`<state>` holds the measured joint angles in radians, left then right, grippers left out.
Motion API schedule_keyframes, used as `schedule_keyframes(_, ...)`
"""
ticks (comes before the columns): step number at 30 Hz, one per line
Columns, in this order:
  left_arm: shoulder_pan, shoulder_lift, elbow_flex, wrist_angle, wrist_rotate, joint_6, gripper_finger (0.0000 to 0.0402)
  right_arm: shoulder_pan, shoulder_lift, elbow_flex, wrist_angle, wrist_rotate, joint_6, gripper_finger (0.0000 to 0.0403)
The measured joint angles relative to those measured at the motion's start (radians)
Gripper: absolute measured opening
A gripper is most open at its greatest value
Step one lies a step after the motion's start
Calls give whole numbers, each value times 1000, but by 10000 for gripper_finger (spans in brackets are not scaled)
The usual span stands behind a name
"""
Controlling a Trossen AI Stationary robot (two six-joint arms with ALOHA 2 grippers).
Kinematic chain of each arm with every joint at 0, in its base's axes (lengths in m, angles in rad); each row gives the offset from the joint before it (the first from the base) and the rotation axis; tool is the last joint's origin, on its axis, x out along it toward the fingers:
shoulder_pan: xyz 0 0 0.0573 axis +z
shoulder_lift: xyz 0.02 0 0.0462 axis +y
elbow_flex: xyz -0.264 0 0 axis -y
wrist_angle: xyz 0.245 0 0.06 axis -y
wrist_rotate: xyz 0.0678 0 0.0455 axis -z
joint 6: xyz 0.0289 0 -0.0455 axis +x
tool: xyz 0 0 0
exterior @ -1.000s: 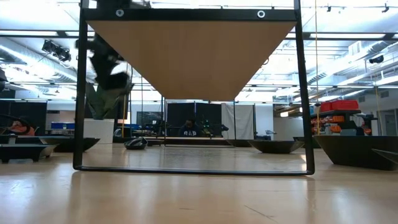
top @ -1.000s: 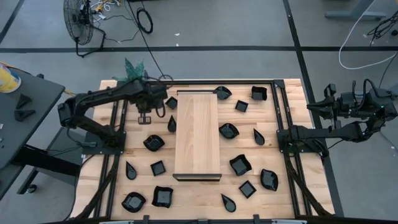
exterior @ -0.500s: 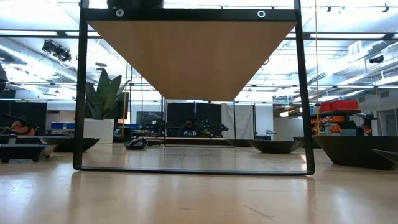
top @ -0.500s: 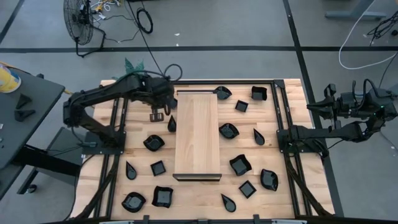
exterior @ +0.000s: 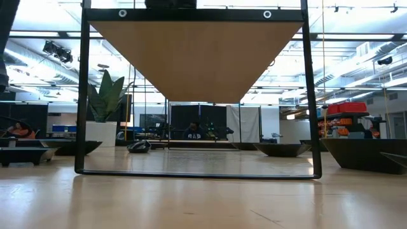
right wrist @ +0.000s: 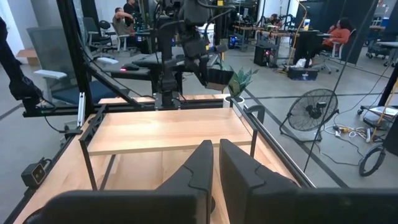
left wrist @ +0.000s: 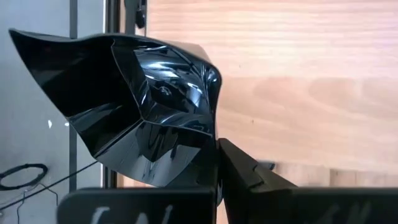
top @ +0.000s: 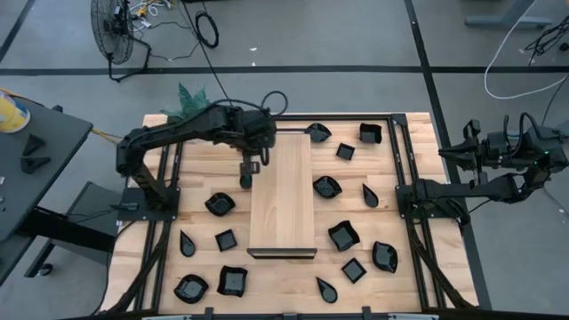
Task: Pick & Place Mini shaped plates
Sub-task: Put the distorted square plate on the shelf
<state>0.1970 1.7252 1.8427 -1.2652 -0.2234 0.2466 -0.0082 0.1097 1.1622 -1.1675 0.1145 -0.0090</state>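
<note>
Several mini shaped plates, small glossy black dishes such as one [top: 220,204] and another [top: 343,235], lie on the table on both sides of a long pale wooden board [top: 282,191] that rests on a raised black frame. My left gripper [top: 250,166] hangs beside the board's left edge, shut on one angular black plate [left wrist: 146,99]. The right wrist view shows this plate [right wrist: 219,78] held high above the table. My right gripper [right wrist: 216,163] waits, shut, at the table's right edge. My left gripper pinches the plate's rim at one corner [left wrist: 213,144] between its two fingers, coming from above on a steep downward slant. The plate is lifted clear of the table and tilted, its hollow side facing the wrist camera.
A teardrop plate [top: 246,180] lies just below the left gripper, next to the board. A potted plant [top: 191,96] stands at the table's far left corner. The black frame's legs [exterior: 81,95] rise at the board's near end.
My left gripper has carried the black plate toward the table's right, from left of the frame to the board's left edge, rising as it went. It has left the low view through the top. It has stayed shut on the plate.
</note>
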Motion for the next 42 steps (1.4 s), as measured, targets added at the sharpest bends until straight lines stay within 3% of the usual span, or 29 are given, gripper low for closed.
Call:
schedule_keyframes(15,-12,143,38,73,9,34,7,0,0,0,0,0,0,34)
schedule_keyframes(42,-18,196,34,87,-44,3,7,0,0,0,0,0,0,34)
